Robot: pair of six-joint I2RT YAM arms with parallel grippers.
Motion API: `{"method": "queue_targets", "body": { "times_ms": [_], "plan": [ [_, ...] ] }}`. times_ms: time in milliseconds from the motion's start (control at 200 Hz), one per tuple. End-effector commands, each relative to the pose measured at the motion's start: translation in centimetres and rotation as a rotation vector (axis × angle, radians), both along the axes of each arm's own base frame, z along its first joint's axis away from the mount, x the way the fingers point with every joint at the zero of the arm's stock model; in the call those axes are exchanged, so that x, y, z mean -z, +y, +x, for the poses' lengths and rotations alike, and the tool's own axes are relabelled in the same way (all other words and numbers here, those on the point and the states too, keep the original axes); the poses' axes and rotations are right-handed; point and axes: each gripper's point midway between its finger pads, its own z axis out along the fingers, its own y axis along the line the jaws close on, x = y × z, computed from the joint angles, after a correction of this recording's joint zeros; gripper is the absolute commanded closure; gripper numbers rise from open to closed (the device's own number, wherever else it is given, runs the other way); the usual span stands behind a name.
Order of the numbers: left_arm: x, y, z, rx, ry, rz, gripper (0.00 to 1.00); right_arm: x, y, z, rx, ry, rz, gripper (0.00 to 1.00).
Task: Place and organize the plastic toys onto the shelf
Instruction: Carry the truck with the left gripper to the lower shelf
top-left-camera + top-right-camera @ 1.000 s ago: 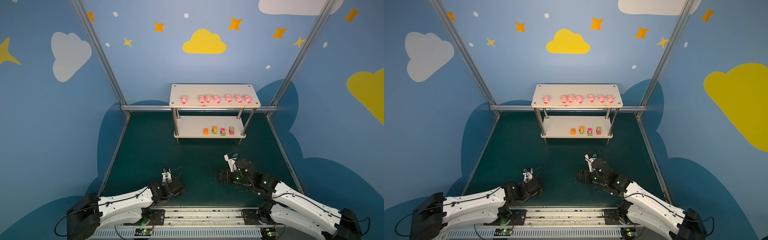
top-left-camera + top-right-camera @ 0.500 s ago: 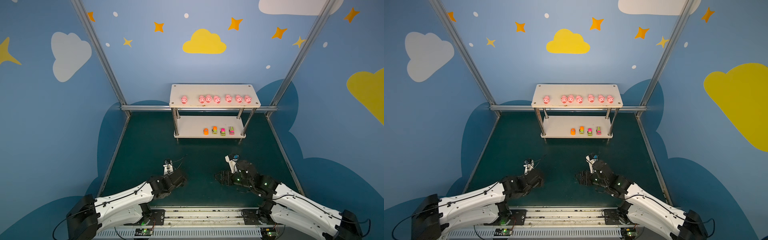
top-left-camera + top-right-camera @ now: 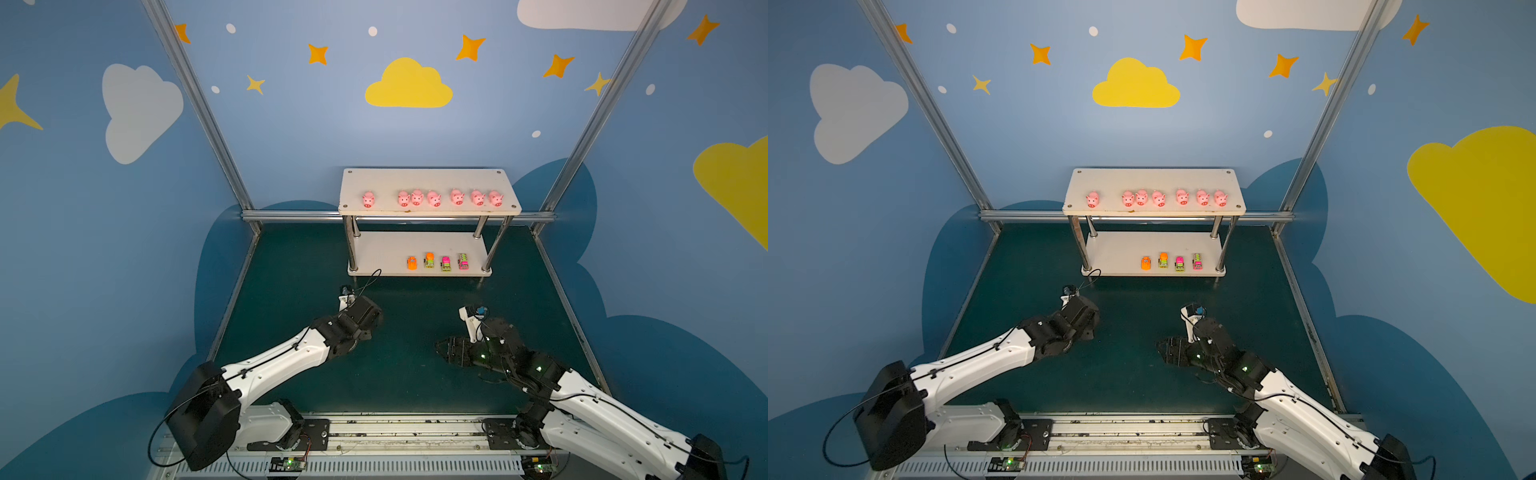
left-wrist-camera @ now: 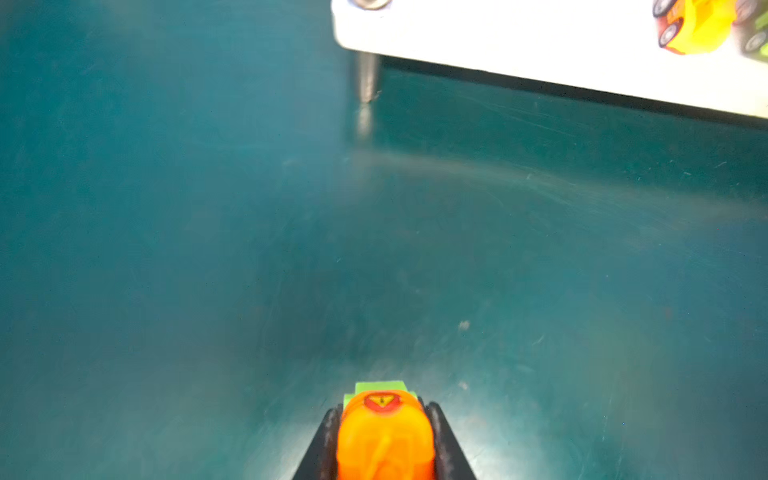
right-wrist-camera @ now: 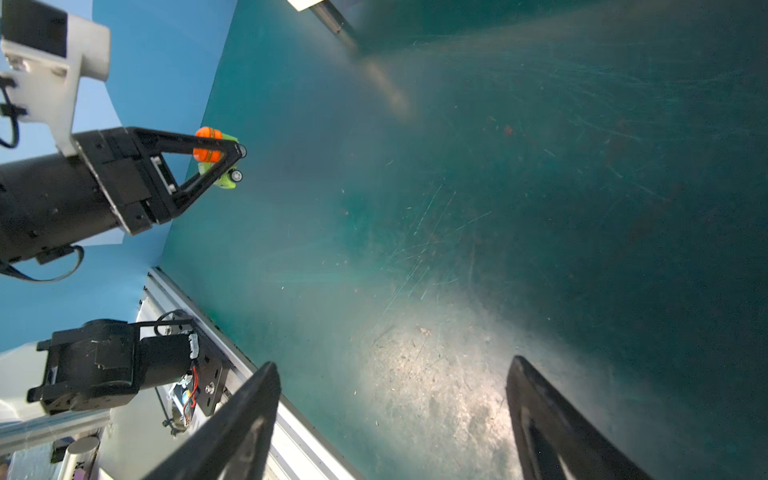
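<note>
Left pincer [image 5: 239, 156] with car [image 4: 384, 440] nearer shelf [image 3: 428, 211]

no legible text or labels

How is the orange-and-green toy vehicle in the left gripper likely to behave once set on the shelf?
The toy vehicle has wheels, so it may roll on the smooth lower board. It looks like rigid, light plastic, so the left gripper probably holds it firmly without squashing.
</note>
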Motion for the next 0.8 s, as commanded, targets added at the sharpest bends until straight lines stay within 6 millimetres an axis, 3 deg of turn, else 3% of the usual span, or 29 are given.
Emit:
{"method": "queue_targets", "body": {
  "times_ms": [0, 406, 796],
  "plan": [
    [-0.7, -1.1, 1.8, 0.049, -0.003, 0.017, 0.73, 0.4, -0.3, 0.0, -0.007, 0.007, -0.012, 0.16],
    [-2.5, -4.0, 10.1, 0.079, -0.042, 0.007, 0.75, 0.5, -1.7, 0.7, 0.027, 0.010, -0.008, 0.16],
    [-1.8, -4.6, 16.7, 0.071, -0.043, 0.032, 0.75, 1.1, -3.3, 0.6, 0.074, 0.019, -0.006, 0.16]
  ]
}}
